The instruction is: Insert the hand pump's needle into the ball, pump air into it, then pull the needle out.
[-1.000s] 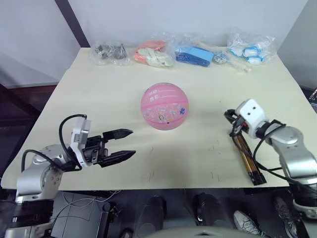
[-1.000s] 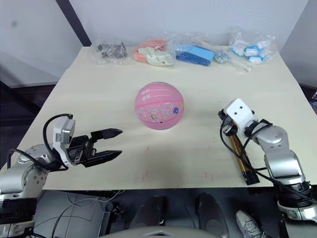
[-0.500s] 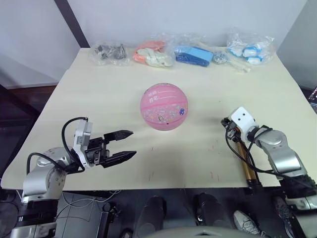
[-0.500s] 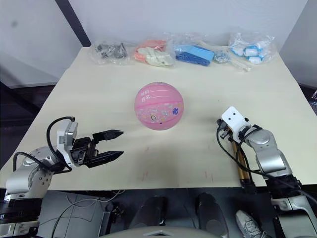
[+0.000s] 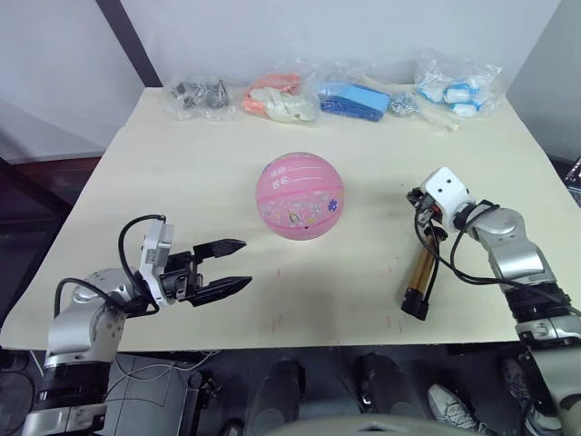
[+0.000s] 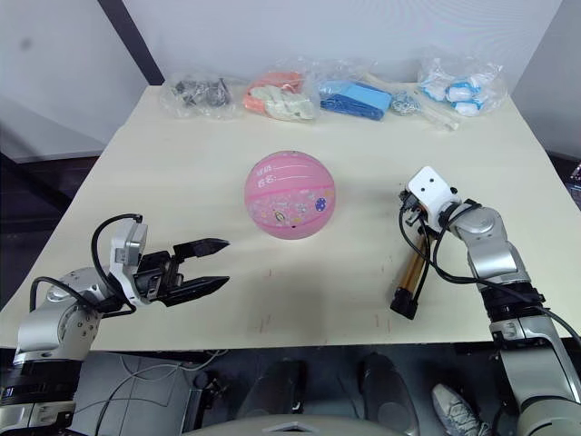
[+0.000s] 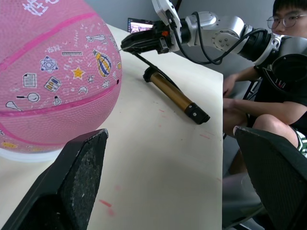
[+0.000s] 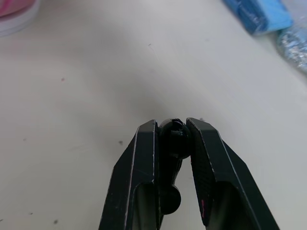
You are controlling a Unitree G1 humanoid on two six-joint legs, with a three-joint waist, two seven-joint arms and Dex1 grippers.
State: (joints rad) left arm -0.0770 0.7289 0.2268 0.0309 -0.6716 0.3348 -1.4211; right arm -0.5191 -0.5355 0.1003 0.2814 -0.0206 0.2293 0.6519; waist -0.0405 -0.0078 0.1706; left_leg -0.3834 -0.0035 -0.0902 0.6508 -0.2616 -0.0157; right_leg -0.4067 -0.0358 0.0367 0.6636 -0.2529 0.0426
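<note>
The left claw (image 5: 238, 266) hovers low over the near left part of the worktop (image 5: 182, 173), its two black fingers spread wide with nothing between them, pointing toward the centre. The ball (image 5: 301, 195) sits in the middle of the worktop, ahead and to the right of that claw and well apart from it; in the left wrist view the ball (image 7: 53, 76) stands near the fingers without touching them. Along the far edge lie several clear bags (image 5: 363, 98) of small items. To the right of the ball, the hand pump (image 5: 419, 277) lies on the worktop, its black end cap toward the near edge. The right claw (image 8: 180, 143) is closed on a small black rounded part at the free end of the pump's thin black hose (image 5: 434, 259), above the pump's body. A seated person (image 7: 268, 72) shows past the worktop in the left wrist view.
</note>
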